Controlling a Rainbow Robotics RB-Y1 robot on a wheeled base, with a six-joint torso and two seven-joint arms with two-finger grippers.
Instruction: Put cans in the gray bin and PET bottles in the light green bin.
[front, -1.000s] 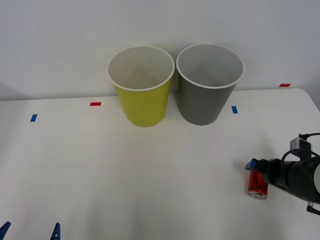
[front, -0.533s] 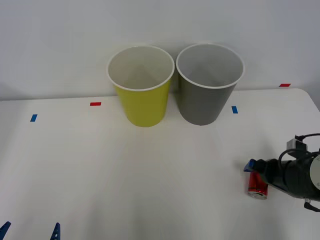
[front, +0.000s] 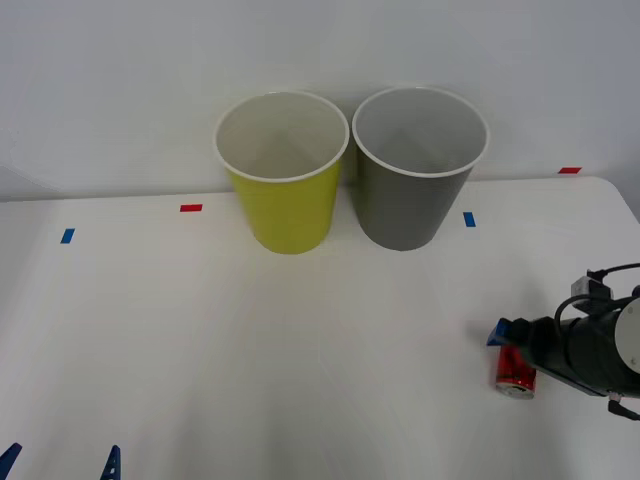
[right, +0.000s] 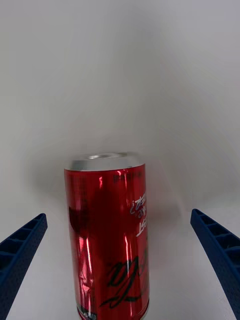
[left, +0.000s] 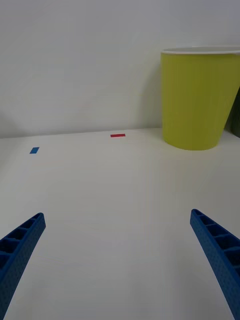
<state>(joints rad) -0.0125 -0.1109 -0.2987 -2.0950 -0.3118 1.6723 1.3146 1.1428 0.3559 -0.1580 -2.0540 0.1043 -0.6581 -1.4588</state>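
The white table (front: 250, 340) carried everything, and at its far edge, against the wall, the two tall tapered bins stood upright and just beside each other with their white-rimmed mouths open upward — a placement that left both ready to be dropped into from above. The light green bin (front: 283, 170) stood on the robot's left and the gray bin (front: 418, 165) on its right; both looked empty as far as their pale insides showed, so sorting had apparently not yet begun. Small red and blue tape marks lay on the table near them. Well apart from the bins, near the table's right front, the red can (front: 516, 367) lay on its side, its silver end pointing away from the wrist camera, which put its long body in line with the reach of the right gripper (front: 512, 345). That gripper sat low over the table with its blue ribbed fingers (right: 21, 250) spread wide on either side of the can — clear gaps showed on both sides, so it touched and held nothing, and the pose read as the approach before closing. The left gripper (left: 120, 260) waited at the table's left front, likewise spread wide and empty, facing the light green bin.
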